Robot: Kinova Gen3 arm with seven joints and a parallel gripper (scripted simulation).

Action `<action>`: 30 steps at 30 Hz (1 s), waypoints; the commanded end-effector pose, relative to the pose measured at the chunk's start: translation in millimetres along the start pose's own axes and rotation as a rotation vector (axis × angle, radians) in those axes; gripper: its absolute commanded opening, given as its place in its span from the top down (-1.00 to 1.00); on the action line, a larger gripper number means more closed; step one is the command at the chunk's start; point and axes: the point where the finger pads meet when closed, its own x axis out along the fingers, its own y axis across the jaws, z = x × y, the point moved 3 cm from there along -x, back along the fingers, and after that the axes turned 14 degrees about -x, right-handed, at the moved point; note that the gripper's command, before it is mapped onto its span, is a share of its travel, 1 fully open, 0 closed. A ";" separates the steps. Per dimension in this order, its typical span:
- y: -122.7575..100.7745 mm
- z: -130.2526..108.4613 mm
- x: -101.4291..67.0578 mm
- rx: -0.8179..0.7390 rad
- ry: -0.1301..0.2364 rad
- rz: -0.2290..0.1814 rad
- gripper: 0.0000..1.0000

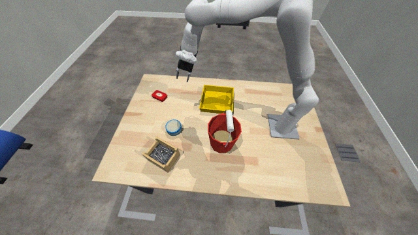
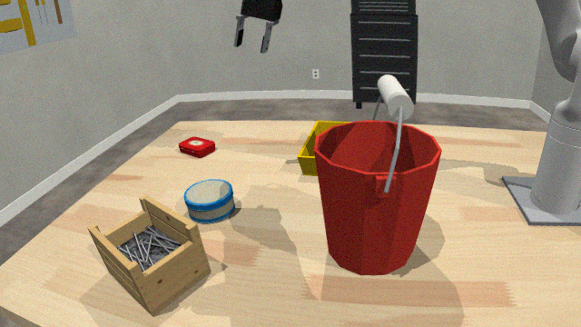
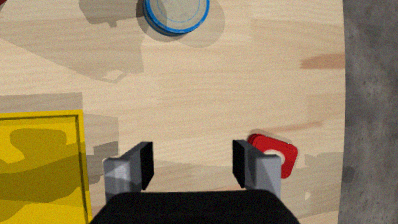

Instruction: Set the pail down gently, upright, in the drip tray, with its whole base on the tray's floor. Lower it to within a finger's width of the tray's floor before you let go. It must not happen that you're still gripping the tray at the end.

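The red pail [image 1: 225, 132] stands upright on the table, its wire handle raised with a white grip [image 1: 230, 120] at the top. It also shows large in the exterior view [image 2: 376, 195]. The yellow drip tray [image 1: 217, 98] lies just behind the pail, empty, and shows at the left edge of the wrist view [image 3: 40, 165]. My gripper [image 1: 183, 78] hangs open and empty high above the table's far left part, well away from the pail. It also shows in the exterior view [image 2: 251, 42] and in the wrist view [image 3: 192, 165].
A red flat tin [image 1: 159, 95] lies at the far left, a round blue-rimmed tin [image 1: 173, 126] left of the pail, and a wooden crate of nails [image 1: 162, 154] at the front left. The arm's base [image 1: 283, 127] stands at the right.
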 end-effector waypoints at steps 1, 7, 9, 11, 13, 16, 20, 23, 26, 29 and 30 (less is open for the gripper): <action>-19.8 -59.3 -25.3 -0.020 0.073 -0.053 -1.00; -55.8 -130.9 -56.1 -0.044 0.117 -0.104 -1.00; -71.3 -153.5 -66.8 -0.056 0.133 -0.127 -1.00; -90.2 -176.9 -78.6 -0.070 0.147 -0.152 -1.00; -110.7 -198.5 -90.4 -0.084 0.159 -0.178 -1.00; -144.5 -227.8 -108.0 -0.108 0.173 -0.218 -1.00; -171.6 -246.0 -120.6 -0.127 0.179 -0.248 -1.00; -178.7 -250.1 -123.7 -0.133 0.181 -0.257 -1.00; -180.6 -251.1 -124.5 -0.134 0.181 -0.259 -1.00; -180.6 -251.1 -124.5 -0.134 0.181 -0.259 -1.00; -180.6 -251.1 -124.5 -0.134 0.181 -0.259 -1.00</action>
